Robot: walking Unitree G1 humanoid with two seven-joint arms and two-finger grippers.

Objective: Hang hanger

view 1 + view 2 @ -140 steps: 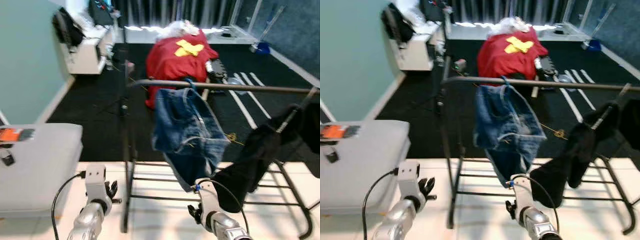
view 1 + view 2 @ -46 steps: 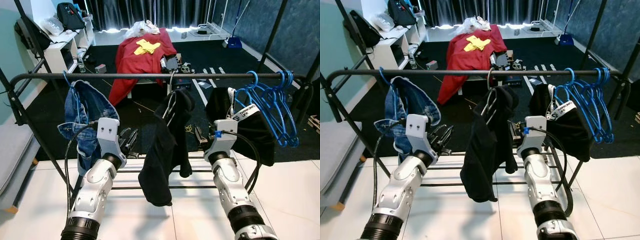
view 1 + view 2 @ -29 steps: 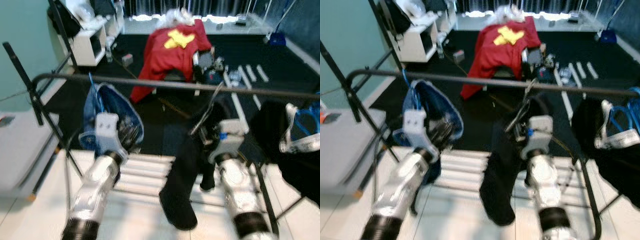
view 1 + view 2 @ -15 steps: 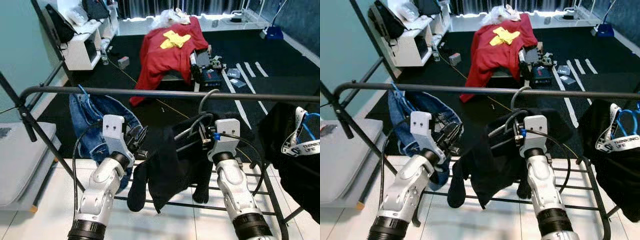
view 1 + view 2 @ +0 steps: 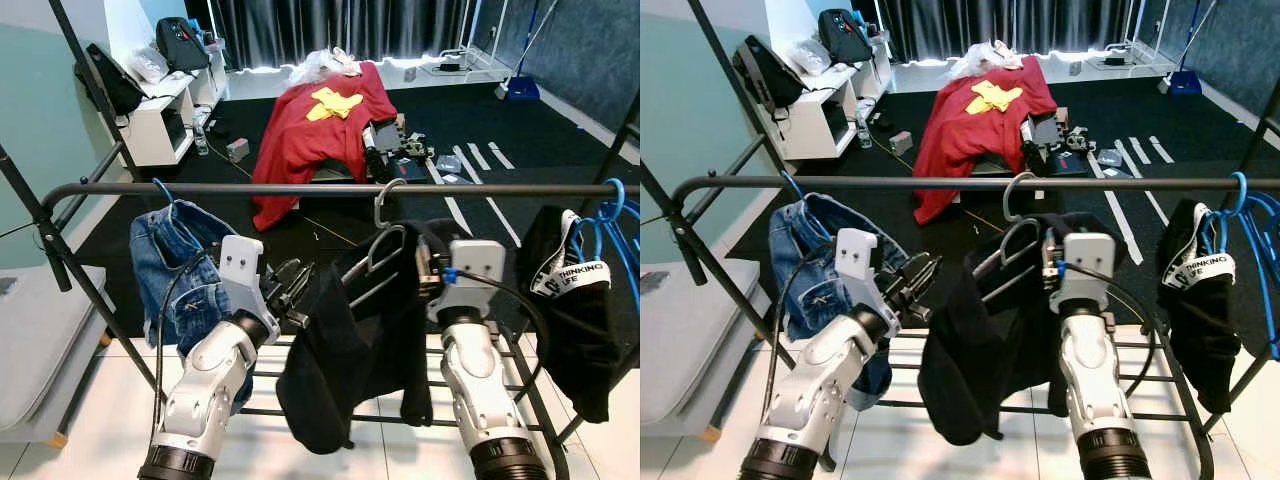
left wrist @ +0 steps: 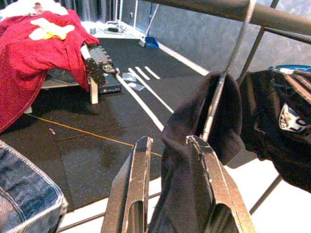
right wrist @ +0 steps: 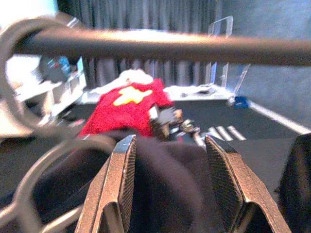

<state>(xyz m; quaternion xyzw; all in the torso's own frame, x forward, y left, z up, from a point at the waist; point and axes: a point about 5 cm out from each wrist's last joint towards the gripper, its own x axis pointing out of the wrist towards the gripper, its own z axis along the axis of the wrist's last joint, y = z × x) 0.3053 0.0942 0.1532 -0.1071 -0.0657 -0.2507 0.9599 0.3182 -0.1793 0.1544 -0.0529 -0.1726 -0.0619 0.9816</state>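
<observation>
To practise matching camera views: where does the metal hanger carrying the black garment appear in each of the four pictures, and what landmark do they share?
Left eye view: metal hanger at centre, hook on the rail.
Right eye view: centre.
Left wrist view: its thin wire rises from the black garment.
Right wrist view: blurred loop at the edge.
Shared landmark: the red cloth.

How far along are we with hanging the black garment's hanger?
Done: the metal hanger carrying the black garment has its hook over the rail. In hand: the right gripper sits open around the garment's top; the left gripper is open beside it. Left: pull both arms back.
</observation>
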